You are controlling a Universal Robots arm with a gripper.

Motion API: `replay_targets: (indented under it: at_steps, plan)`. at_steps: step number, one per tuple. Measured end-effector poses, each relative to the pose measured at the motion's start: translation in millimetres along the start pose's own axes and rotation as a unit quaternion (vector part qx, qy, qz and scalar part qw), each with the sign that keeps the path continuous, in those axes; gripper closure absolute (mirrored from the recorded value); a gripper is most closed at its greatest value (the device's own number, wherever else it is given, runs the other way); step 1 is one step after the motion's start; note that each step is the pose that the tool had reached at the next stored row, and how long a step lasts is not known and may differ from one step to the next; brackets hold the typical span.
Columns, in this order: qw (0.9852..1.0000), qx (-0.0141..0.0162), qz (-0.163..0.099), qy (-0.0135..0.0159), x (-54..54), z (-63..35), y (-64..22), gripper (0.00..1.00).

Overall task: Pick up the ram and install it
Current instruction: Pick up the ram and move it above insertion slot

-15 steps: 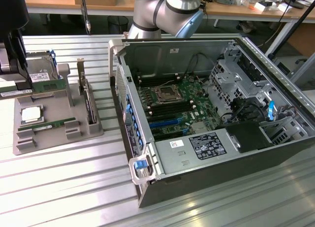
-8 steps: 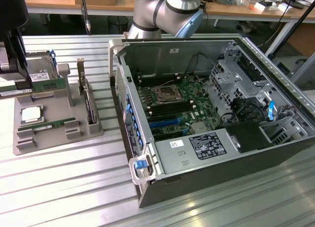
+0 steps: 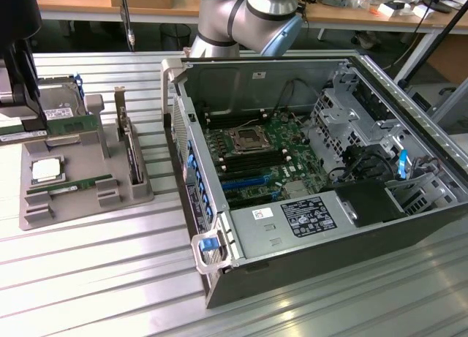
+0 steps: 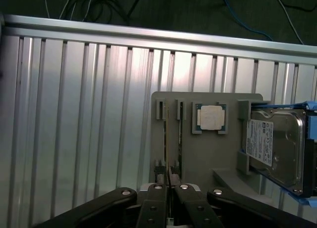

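The ram [image 3: 51,126] is a thin green stick with a whitish label, lifted above the grey parts holder [image 3: 88,202] at the exterior view's left. My black gripper [image 3: 29,118] is shut on its middle. In the wrist view the gripper [image 4: 167,181] has its two fingers close together, and the ram [image 4: 168,154] runs edge-on between them as a thin line over the holder [image 4: 198,159]. The open computer case [image 3: 219,227] lies apart from it, at the exterior view's right, with its motherboard [image 3: 256,154] and long memory slots facing up.
A second green stick [image 3: 80,183] lies in the holder's front slot. The holder also carries a square processor [image 3: 45,170], a silver hard drive [image 4: 275,149] and an upright expansion card [image 3: 131,154]. A ribbed aluminium table [image 3: 110,278] carries everything.
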State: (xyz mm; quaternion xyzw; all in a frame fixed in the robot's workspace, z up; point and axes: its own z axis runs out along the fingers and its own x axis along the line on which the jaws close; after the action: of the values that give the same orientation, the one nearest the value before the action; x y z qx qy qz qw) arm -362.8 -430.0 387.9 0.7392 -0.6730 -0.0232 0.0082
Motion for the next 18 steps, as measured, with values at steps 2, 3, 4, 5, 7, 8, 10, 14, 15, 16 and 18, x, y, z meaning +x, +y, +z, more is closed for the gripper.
replay_targets:
  at_steps: [2,3,4,5,7,8,10,14,15,16,18]
  plan:
    - [1.0,0.0,0.0,0.0,0.0,-1.3,0.1,0.88]
    - [1.0,0.0,0.0,0.0,0.0,-1.8,0.1,0.88]
    - [1.0,0.0,0.0,0.0,-0.1,-2.4,0.1,0.88]
    - [1.0,0.0,0.0,0.0,-0.1,-2.6,0.1,0.88]
    - [1.0,0.0,0.0,0.0,-0.1,-3.2,0.1,0.88]
    - [1.0,0.0,0.0,0.0,-0.1,-3.6,0.2,0.88]
    - [1.0,0.0,0.0,0.0,-0.1,-4.6,0.2,0.88]
    - [1.0,0.0,0.0,0.0,-0.2,-6.6,0.3,0.88]
    - [1.0,0.0,0.0,0.0,-0.2,-7.2,0.3,0.88]
    - [1.0,0.0,0.0,0.0,-0.2,-7.8,0.3,0.88]
    - [1.0,0.0,0.0,0.0,-0.2,-9.5,0.4,0.88]
